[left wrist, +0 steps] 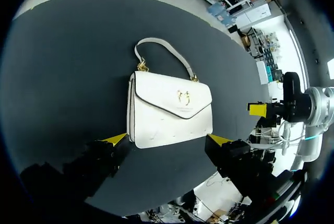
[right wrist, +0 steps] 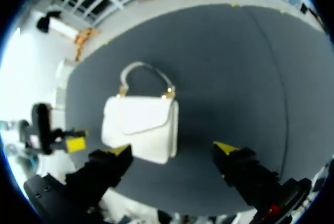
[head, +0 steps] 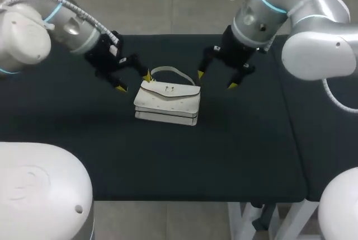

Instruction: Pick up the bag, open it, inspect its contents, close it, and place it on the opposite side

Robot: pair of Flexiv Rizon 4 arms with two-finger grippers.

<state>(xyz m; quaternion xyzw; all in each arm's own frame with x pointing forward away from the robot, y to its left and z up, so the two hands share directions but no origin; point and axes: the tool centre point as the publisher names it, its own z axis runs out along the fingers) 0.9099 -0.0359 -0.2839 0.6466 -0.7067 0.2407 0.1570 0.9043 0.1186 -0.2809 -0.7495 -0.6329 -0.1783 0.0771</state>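
The white bag [head: 167, 101] lay flat on the dark table [head: 251, 139], and nothing else lay on it. Its flap [left wrist: 175, 101] was down over the front, with a small gold clasp [left wrist: 182, 96] at the middle. Its handle [head: 172, 71] arched out from the far edge and rested on the cloth, joined to the bag by gold fittings at both ends.

My left gripper [head: 134, 82] hung at the bag's far left corner, close to where the handle joins on that side. Its jaws were spread wide and held nothing. From my left wrist, the end of the bag opposite the handle lay between my fingers [left wrist: 115, 139], one yellow tip off each corner of that end. Whether either tip touched the leather, I could not tell. Nothing was pinched.

My right gripper [head: 216, 80] hung off the bag's far right corner, on the handle's other side, with a clear strip of table between it and the bag. Its jaws were also spread wide and were empty. From my right wrist, the bag [right wrist: 141, 127] lay ahead of one finger rather than between the two, and only bare cloth lay ahead of the other finger. The handle [right wrist: 143, 70] curved away beyond the bag's body. One yellow tip of my left gripper [right wrist: 76, 143] showed just past the bag's far side.
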